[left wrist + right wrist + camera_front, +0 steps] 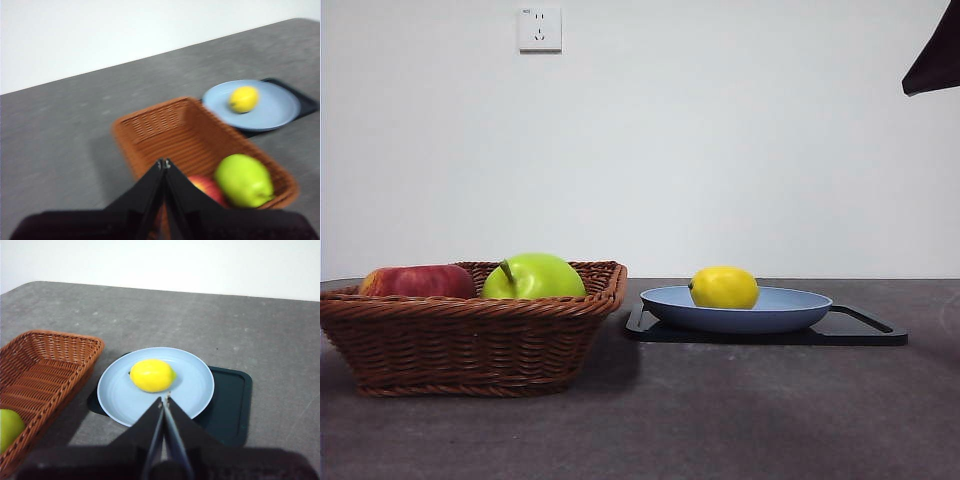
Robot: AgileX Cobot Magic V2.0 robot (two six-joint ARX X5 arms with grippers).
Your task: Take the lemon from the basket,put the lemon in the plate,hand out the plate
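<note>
Yellow lemon (724, 287) sits in the blue plate (790, 310), right of centre, beside the basket (470, 345). Left claw (164, 163) and right claw (164, 399) are both pinched closed, holding nothing.

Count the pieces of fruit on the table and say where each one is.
3. The lemon lies on the plate; the green apple and red apple sit in the basket. More could hide below its rim.
</note>
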